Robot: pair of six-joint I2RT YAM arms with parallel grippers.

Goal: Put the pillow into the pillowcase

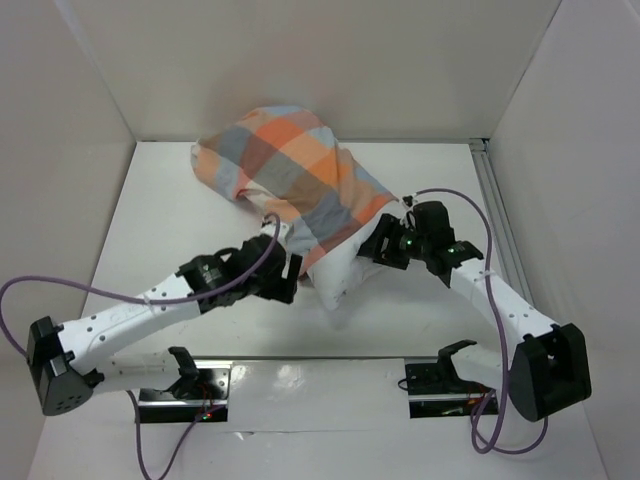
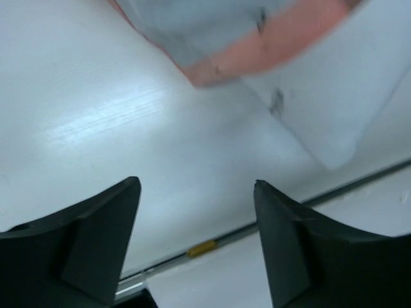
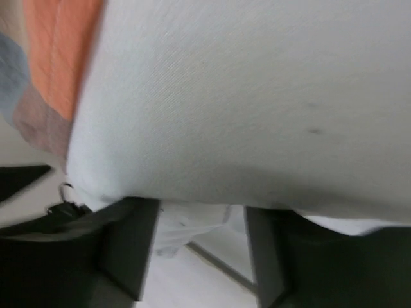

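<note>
Pillow [image 1: 335, 280] sits mostly inside the checked pillowcase [image 1: 290, 175] on the white table [image 1: 170, 220], with one white corner poking out toward my bases. My left claw [image 2: 196, 186] is spread wide with nothing between its fingers, just beside that corner. My right claw [image 3: 202, 208] is against the pillow's other side, its tips hidden under white cloth, but it is not gripping.

The pillowcase [image 1: 290, 175] is checked in large orange, grey-blue and cream squares. The pillow [image 1: 338, 275] is plain white. The tabletop [image 1: 160, 220] and walls [image 1: 300, 60] are white. The arms [image 1: 130, 315] are white with black joints, the fingers [image 2: 83, 250] black, the cables [image 1: 450, 192] purple.
</note>
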